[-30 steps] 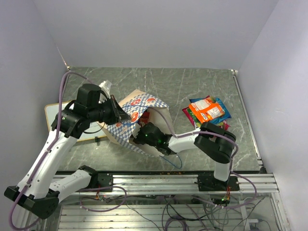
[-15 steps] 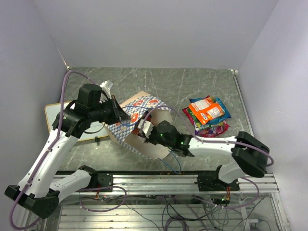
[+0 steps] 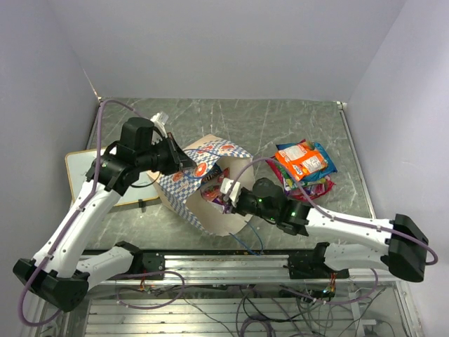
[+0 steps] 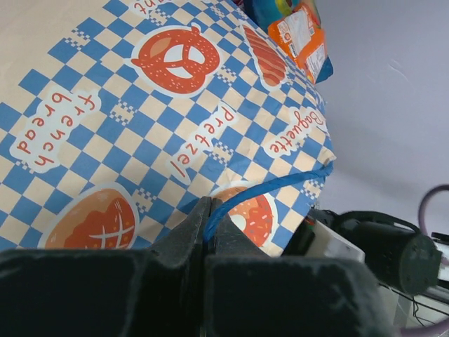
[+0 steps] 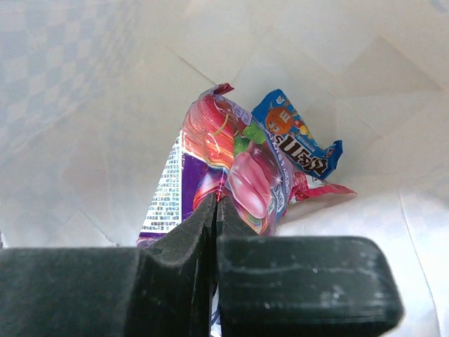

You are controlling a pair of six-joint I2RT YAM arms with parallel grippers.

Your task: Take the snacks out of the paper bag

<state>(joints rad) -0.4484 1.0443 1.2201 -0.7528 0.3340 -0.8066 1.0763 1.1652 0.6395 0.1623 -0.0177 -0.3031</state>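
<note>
The paper bag (image 3: pixel 191 184) lies on its side mid-table, mouth facing right and near. My left gripper (image 3: pixel 181 161) is shut on the bag's blue cord handle (image 4: pixel 266 189) and holds its top side up. My right gripper (image 3: pixel 226 201) is at the bag's mouth, shut on a purple and pink snack packet (image 5: pixel 231 172). Behind it inside the bag lie a blue packet (image 5: pixel 298 137) and a red one (image 5: pixel 319 189). A pile of snack packets (image 3: pixel 303 167) lies on the table to the right of the bag.
A white framed board (image 3: pixel 81 172) lies at the left, partly under my left arm. The second blue cord handle (image 3: pixel 249 239) trails on the table near the front edge. A wall stands close on each side.
My right arm has stretched out to the right and its gripper has drawn back from deep in the bag to its mouth, holding the purple packet. The left gripper has kept the bag's top at about the same height.
</note>
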